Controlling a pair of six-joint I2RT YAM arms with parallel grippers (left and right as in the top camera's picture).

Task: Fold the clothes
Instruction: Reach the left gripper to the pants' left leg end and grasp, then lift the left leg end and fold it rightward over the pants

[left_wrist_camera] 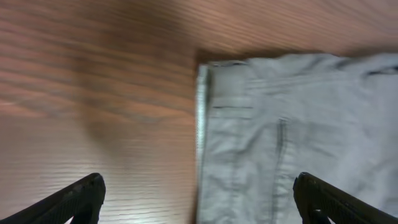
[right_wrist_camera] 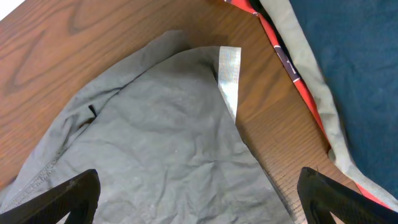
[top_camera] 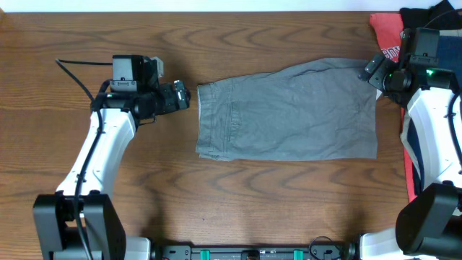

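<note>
The wooden desk (top_camera: 144, 202) fills my overhead view. The grey shorts (top_camera: 289, 112) lie flat across its middle, a little right of centre, with the waistband end pointing to the left arm's side and the leg end to the right arm's side. The cloth is lightly creased, and its far right corner rises to a rounded peak.

A pile of other clothes sits at the desk's right edge, just beside the shorts. It holds a navy garment (right_wrist_camera: 354, 74), a coral-red garment (top_camera: 386, 36) with some print I can't read, and a black garment (top_camera: 426, 14) at the far corner.

The left arm (top_camera: 101, 144) reaches in from the near left and the right arm (top_camera: 433, 123) from the near right, over the pile.

My left tool (top_camera: 189, 97) sits just off the waistband end of the shorts. On its wrist camera the fingers (left_wrist_camera: 81, 196) are spread wide with nothing held, one over bare wood and the other over grey cloth, and the waistband edge runs up between them.

My right tool (top_camera: 369, 71) is at the peaked far right corner. Its fingers (right_wrist_camera: 68, 196) are also wide apart and grip nothing, with the grey fabric spread below them. They are held well above the cloth, not touching it.

Smallest of all, a pale strip (right_wrist_camera: 230, 78) of turned-over fabric shows at the edge of that corner.
</note>
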